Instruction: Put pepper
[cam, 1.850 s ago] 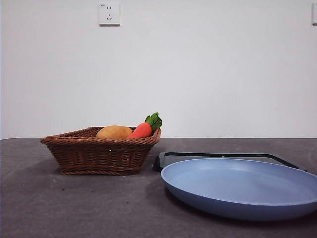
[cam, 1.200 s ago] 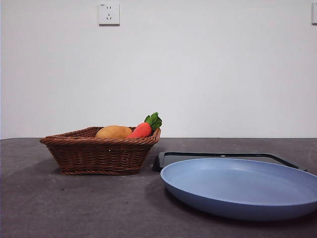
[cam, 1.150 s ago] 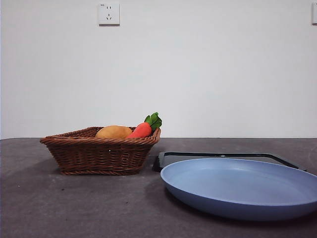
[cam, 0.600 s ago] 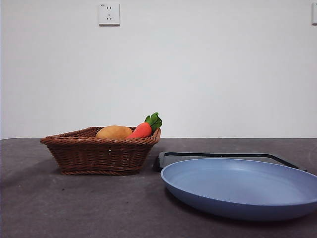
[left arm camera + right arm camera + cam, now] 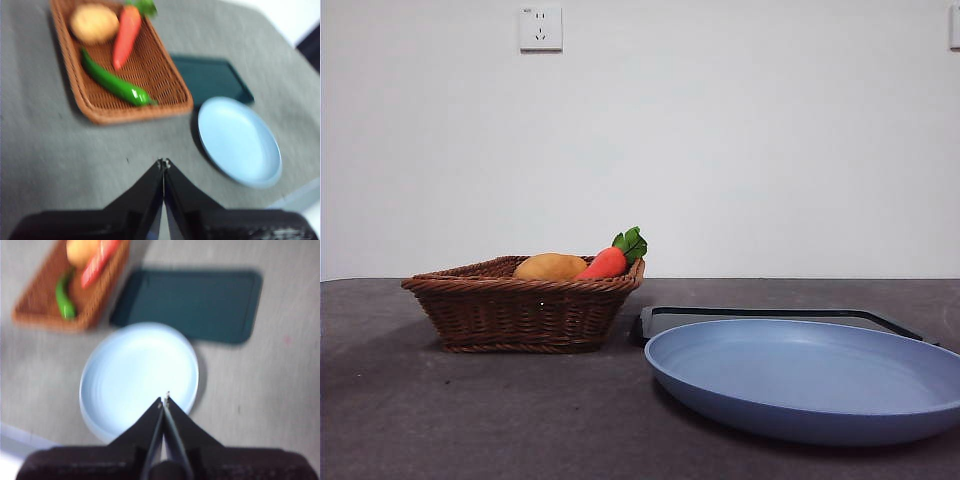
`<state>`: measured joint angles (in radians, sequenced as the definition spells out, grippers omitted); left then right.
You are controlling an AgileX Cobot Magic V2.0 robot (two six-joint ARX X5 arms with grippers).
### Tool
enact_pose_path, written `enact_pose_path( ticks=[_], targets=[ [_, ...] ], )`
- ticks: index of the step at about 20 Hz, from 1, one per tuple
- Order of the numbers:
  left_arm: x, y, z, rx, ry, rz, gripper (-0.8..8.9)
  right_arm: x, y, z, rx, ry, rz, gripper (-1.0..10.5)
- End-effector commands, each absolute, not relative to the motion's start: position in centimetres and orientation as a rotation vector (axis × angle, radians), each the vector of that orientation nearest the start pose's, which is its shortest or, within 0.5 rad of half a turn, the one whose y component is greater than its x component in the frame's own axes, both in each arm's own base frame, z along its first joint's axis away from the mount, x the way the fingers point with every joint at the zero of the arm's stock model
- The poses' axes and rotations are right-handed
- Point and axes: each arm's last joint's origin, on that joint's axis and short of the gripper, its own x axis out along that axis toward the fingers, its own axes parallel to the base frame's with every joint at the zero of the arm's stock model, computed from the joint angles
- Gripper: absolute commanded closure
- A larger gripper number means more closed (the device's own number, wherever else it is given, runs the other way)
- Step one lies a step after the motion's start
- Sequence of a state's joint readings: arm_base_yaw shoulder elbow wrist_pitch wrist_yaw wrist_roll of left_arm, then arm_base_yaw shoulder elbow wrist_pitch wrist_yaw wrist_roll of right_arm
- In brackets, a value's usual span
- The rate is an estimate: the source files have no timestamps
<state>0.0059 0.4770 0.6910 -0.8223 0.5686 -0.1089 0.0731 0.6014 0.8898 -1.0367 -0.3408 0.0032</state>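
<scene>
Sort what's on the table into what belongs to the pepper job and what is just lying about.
Belongs to the job:
- pepper, lying in the basket
- left pincer, shut, up above the table near the basket
- right pincer, shut, above the blue plate

Just lying about:
- wicker basket
- carrot
- potato
- blue plate
- dark tray

Pepper (image 5: 114, 82), carrot (image 5: 126, 34), potato (image 5: 94, 22) in basket (image 5: 167, 75); plate (image 5: 800, 380) right.

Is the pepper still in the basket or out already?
In: the pepper lies inside the basket, beside the carrot and potato.
</scene>
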Motion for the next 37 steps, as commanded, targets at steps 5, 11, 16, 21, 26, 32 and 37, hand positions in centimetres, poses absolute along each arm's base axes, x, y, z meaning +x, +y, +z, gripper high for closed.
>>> enact_pose_path(
  ticks=[5, 11, 16, 21, 26, 32, 37],
  targets=[
    [8.9, -1.5, 28.9, -0.226, 0.61, -0.543, 7.72, 9.0, 1.7, 31.8, 0.047, 0.784, 0.42, 9.2],
    [9.0, -1.5, 29.0, -0.225, 0.606, -0.543, 4.36, 9.8, 1.8, 31.5, 0.077, 0.828, 0.41, 6.3],
    [9.0, -1.5, 29.0, -0.229, 0.607, -0.545, 4.36, 12.8, 2.0, 30.5, 0.09, 0.931, 0.41, 6.4],
    [9.0, -1.5, 29.0, -0.229, 0.607, -0.546, 4.36, 18.2, 2.8, 27.7, 0.099, 1.067, 0.416, 6.4],
    [9.0, -1.5, 29.0, -0.229, 0.606, -0.545, 4.36, 22.6, 3.9, 23.5, 0.097, 1.224, 0.429, 6.4],
    [9.0, -1.5, 29.0, -0.228, 0.606, -0.545, 4.36, 25.7, 5.5, 19.4, 0.066, 1.298, 0.458, 6.6],
    [9.0, -1.5, 29.0, -0.228, 0.606, -0.543, 4.36, 26.9, 5.7, 17.1, 0.025, 1.343, 0.414, 6.7]
  ],
)
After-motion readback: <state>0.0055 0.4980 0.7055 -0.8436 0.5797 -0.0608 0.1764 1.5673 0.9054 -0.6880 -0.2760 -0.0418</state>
